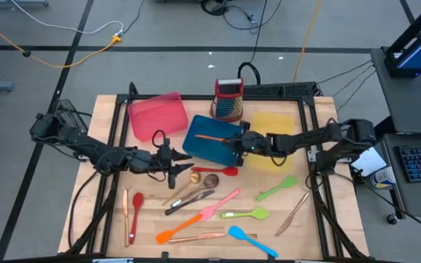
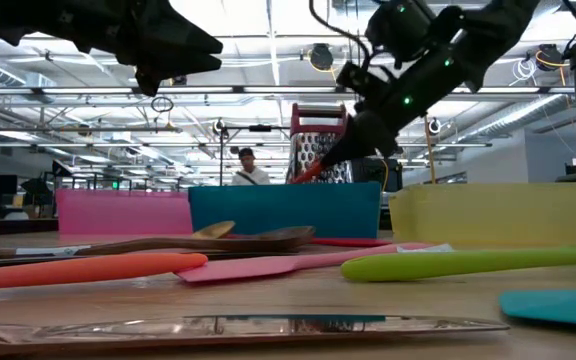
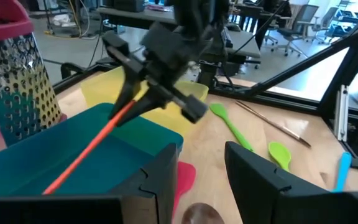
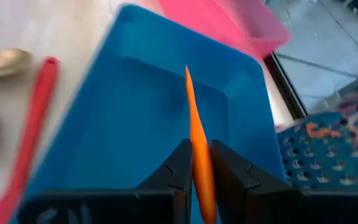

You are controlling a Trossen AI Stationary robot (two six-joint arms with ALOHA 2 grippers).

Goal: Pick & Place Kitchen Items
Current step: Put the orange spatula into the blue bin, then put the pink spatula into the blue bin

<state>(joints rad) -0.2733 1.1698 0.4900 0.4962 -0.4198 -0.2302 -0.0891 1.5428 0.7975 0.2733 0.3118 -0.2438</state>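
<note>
Grey floor (image 1: 64,80), cables; office chairs (image 3: 303,18) beyond

No text, label, brand, number or sign can be read on anything shown in these views.

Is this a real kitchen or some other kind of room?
Probably not a kitchen: it looks like a robot lab or workshop. The wooden table stands on a grey floor with loose cables, a computer keyboard sits beside it, and office chairs stand behind.
</note>
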